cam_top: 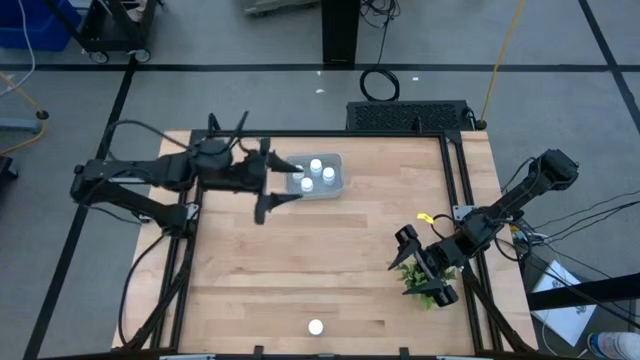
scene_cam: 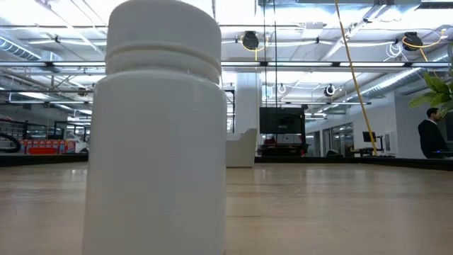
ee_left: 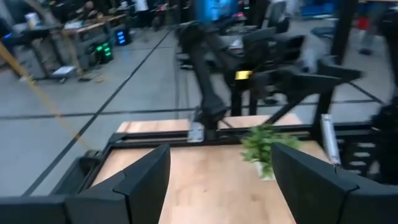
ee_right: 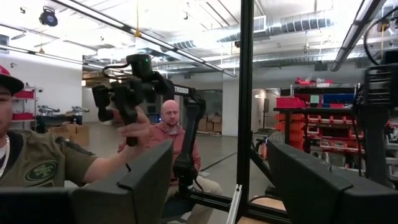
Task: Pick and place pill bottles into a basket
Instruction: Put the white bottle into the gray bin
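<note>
- Beside the basket's (cam_top: 336, 186) 9 o'clock rim, the left gripper (cam_top: 278, 184) hangs with jaws spread, empty.
- At the table's (cam_top: 300, 270) 4 o'clock edge, the right gripper (cam_top: 420, 268) is parted, empty, beside the green plant (cam_top: 420, 280).
- Bare wood spans the table centre.
- Four pill bottles (cam_top: 316, 166) stand upright in the basket at 12 o'clock.
- One bottle (cam_top: 316, 327) stands upright, cap up, at 6 o'clock.
</note>
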